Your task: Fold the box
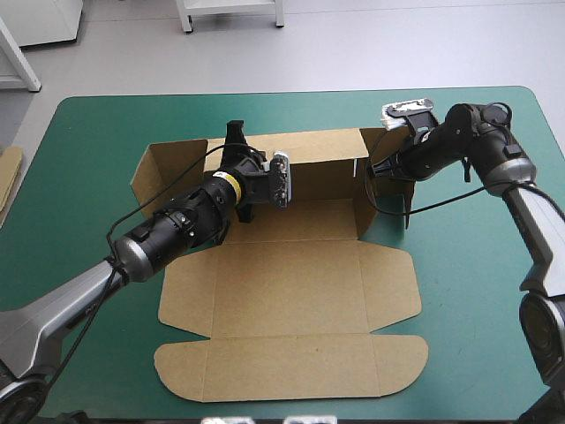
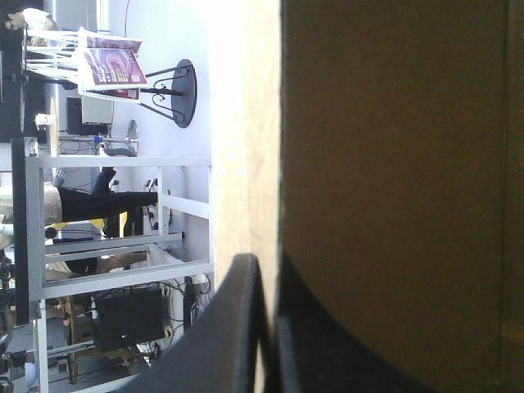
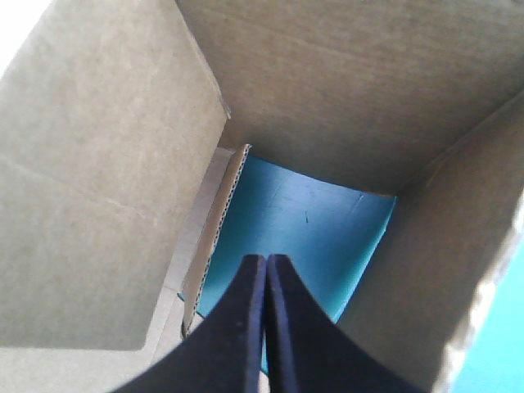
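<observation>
currently left gripper (image 2: 266, 274) clamps the box (image 1: 291, 291) by its upright rear wall, apparently steadying it; right gripper (image 3: 266, 264), fingers together, sits in the corner at upper right.

The table's teal-green cover (image 1: 477, 336) fills most of the high view, with rounded corners at the far left and far right. Just beside the table's left edge, toward the far side, lies a piece of brown board (image 1: 8, 175), only partly in view.
</observation>
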{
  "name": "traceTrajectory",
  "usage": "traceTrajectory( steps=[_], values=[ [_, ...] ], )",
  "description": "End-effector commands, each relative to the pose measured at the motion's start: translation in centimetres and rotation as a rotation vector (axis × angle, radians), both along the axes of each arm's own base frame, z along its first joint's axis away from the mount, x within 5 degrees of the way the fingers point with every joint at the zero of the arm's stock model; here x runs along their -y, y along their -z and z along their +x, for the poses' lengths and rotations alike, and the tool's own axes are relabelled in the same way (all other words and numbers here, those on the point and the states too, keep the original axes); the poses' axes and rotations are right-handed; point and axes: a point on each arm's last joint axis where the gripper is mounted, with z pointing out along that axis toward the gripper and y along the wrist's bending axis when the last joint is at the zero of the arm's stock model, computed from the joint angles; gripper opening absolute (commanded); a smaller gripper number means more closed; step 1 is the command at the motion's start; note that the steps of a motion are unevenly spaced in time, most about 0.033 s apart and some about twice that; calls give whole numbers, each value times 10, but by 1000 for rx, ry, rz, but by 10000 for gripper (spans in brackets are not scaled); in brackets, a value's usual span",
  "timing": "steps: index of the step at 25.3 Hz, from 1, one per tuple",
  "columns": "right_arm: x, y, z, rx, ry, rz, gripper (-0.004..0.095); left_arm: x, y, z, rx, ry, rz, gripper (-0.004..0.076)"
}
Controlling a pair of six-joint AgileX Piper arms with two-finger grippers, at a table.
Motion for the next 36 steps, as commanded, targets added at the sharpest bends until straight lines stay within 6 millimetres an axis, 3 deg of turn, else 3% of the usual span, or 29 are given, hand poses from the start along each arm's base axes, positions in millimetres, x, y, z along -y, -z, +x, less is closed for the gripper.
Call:
traceTrajectory(
  steps=[1,7,22,26,32,36],
  values=[
    [2,-21,-6,74,-3,16,-19,-1,-21,-6,33,-1,-75,-8],
    [2,-24,-4,101,2,15,-19,-1,-21,-6,35,-1,-70,-8],
    [6,-64,3,223,16,-15,-19,-1,-21,-6,36,-1,-69,-8],
    [5,-82,6,291,23,1,-19,-1,-21,-6,39,0,-65,-8],
    [2,-109,25,374,39,20,-19,-2,-21,-6,48,0,-46,-8],
    [12,-110,47,371,94,36,-19,-2,-21,-6,45,-6,-42,-8]
  ],
)
